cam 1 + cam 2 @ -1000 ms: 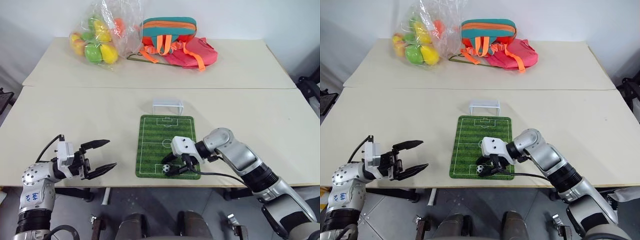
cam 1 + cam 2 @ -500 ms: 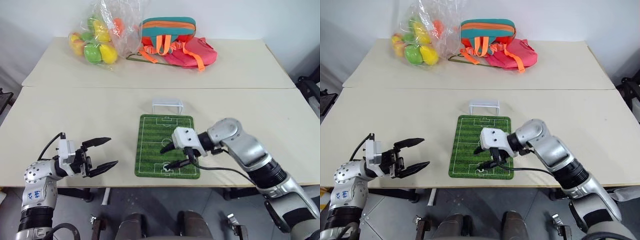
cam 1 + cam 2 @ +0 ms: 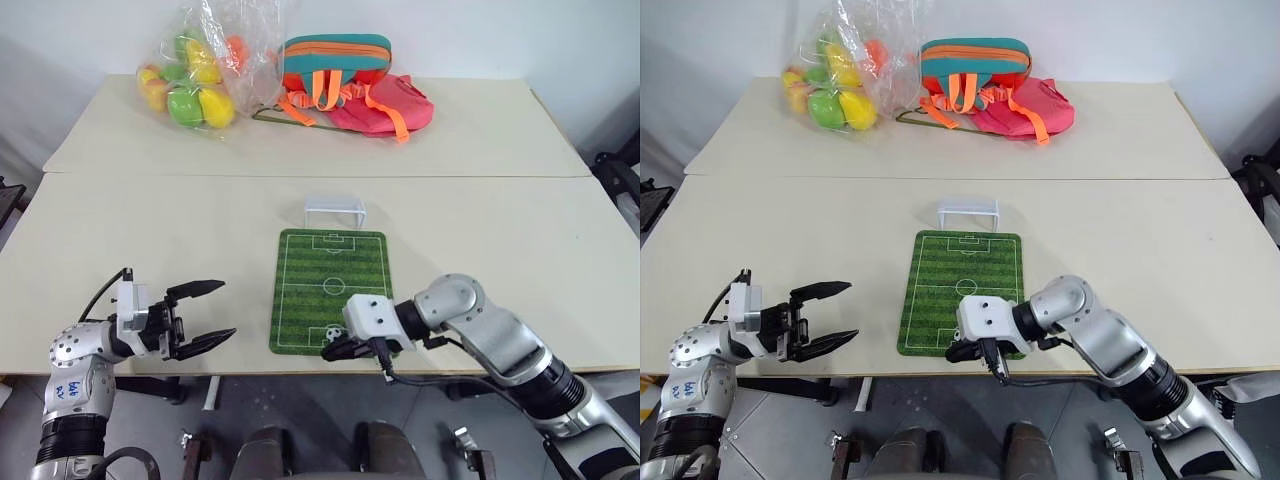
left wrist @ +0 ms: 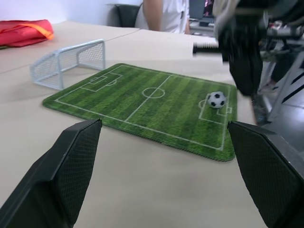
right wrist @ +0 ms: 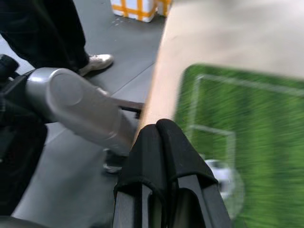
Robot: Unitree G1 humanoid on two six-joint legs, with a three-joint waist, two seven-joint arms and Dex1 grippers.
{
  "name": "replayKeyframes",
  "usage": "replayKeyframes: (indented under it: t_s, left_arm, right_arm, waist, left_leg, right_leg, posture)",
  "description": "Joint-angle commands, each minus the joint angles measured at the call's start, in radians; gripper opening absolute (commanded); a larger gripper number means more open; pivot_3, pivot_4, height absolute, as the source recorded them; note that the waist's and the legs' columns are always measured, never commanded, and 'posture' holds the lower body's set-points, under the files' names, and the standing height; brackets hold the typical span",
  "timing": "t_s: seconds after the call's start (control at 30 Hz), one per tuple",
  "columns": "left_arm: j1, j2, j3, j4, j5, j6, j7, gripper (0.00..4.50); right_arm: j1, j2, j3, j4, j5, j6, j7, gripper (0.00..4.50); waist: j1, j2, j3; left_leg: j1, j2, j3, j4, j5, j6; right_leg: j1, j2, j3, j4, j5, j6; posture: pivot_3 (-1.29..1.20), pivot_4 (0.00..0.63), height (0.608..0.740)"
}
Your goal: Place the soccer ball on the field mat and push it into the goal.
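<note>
The right gripper (image 3: 335, 349), fingers pressed together, sits just near of the soccer ball (image 3: 332, 335) on the field mat (image 3: 330, 270), apparently poised to push it toward the far goal (image 3: 335, 211)

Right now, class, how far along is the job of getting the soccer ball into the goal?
Done: the soccer ball lies free on the field mat, at its near end. In hand: the right gripper, shut, sits just behind it. Left: pushing it up the mat into the goal. The left gripper is open, off to the side.
</note>
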State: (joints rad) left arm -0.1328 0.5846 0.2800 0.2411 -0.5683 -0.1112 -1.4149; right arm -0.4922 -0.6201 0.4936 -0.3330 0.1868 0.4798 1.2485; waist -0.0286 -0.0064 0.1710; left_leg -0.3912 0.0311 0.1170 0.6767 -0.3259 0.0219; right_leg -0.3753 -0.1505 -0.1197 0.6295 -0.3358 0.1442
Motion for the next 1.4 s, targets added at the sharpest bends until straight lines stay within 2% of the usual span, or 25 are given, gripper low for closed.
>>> replayKeyframes:
  t_s: [0.03,0.23,0.53,0.67,0.77,0.9,1.03,1.1,1.37,1.4]
  left_arm:
    - [0.013,0.021,0.017,-0.036,-0.025,0.007,-0.009,4.50]
    - [0.022,0.028,0.020,-0.045,-0.026,0.007,-0.002,4.50]
    - [-0.054,0.022,0.011,0.022,0.001,-0.029,0.019,4.50]
    - [-0.096,0.017,0.003,0.065,0.016,-0.043,0.030,4.50]
    - [-0.128,0.011,0.001,0.098,0.031,-0.057,0.049,4.50]
    - [-0.155,0.002,0.031,0.101,-0.005,-0.012,0.104,4.50]
    - [-0.162,0.005,0.071,0.100,-0.044,0.036,0.154,4.50]
    - [-0.160,0.006,0.096,0.075,-0.078,0.095,0.197,4.50]
    - [-0.096,0.033,0.139,-0.015,-0.061,0.165,0.303,4.50]
    - [-0.081,0.038,0.142,-0.025,-0.056,0.154,0.294,4.50]
  right_arm:
    - [0.007,0.009,0.004,-0.018,0.001,-0.015,-0.012,0.04]
    - [-0.026,0.050,-0.022,0.096,-0.019,-0.043,-0.061,0.04]
    - [-0.265,0.104,-0.212,0.426,-0.066,-0.141,-0.246,0.04]
    - [-0.335,0.118,-0.286,0.494,-0.056,-0.143,-0.299,0.04]
    - [-0.344,0.097,-0.322,0.504,-0.046,-0.135,-0.298,0.04]
    - [-0.279,0.035,-0.389,0.480,-0.001,-0.157,-0.247,0.04]
    - [-0.184,-0.032,-0.485,0.464,0.129,-0.160,-0.104,0.86]
    - [-0.140,-0.062,-0.537,0.454,0.200,-0.159,-0.030,1.50]
    - [-0.039,-0.189,-0.642,0.662,0.232,-0.267,0.132,4.23]
    - [-0.030,-0.203,-0.644,0.689,0.224,-0.278,0.144,4.47]
  waist:
    - [0.001,0.000,0.000]
    - [0.001,0.000,0.000]
    - [0.001,0.000,0.000]
    - [-0.002,0.000,0.000]
    - [-0.002,0.000,0.000]
    - [0.001,0.000,0.000]
    - [0.000,0.000,0.000]
    - [0.001,-0.001,0.000]
    - [0.001,-0.001,0.000]
    - [0.000,-0.001,0.000]
  left_leg:
    - [0.000,0.000,0.000,0.000,0.000,0.000]
    - [0.000,0.000,0.000,0.001,0.000,0.000]
    - [0.000,0.001,-0.001,0.001,0.000,0.000]
    - [0.000,0.000,0.000,0.000,0.000,0.000]
    - [0.000,0.000,0.000,0.000,0.000,0.000]
    - [-0.001,0.000,0.000,0.000,0.000,0.000]
    - [-0.001,0.000,0.000,0.000,0.000,0.000]
    - [-0.001,0.000,0.000,0.000,0.000,0.000]
    - [0.000,0.001,0.000,0.000,0.000,0.000]
    - [0.000,0.001,0.001,0.000,-0.001,0.000]
  right_leg:
    - [0.000,0.000,0.000,0.000,0.000,0.000]
    - [0.000,0.000,0.000,0.000,0.000,0.000]
    - [0.000,0.000,0.000,0.001,0.000,0.000]
    - [0.000,0.000,-0.001,0.001,0.000,0.000]
    - [0.000,0.000,-0.001,0.001,0.000,0.000]
    - [0.000,0.000,-0.001,0.001,0.000,0.000]
    - [0.000,0.000,-0.001,0.000,0.000,0.000]
    - [0.000,0.000,-0.001,0.000,0.000,0.000]
    - [0.001,0.000,0.000,0.000,0.000,0.000]
    - [0.001,0.000,0.000,0.000,0.000,0.000]
  posture:
    - [0.00,0.150,0.740]
    - [0.00,0.150,0.740]
    - [0.00,0.150,0.740]
    - [0.00,0.150,0.740]
    - [0.00,0.150,0.740]
    - [0.00,0.150,0.740]
    - [0.00,0.150,0.740]
    - [0.00,0.150,0.740]
    - [0.00,0.150,0.740]
    - [0.00,0.150,0.740]
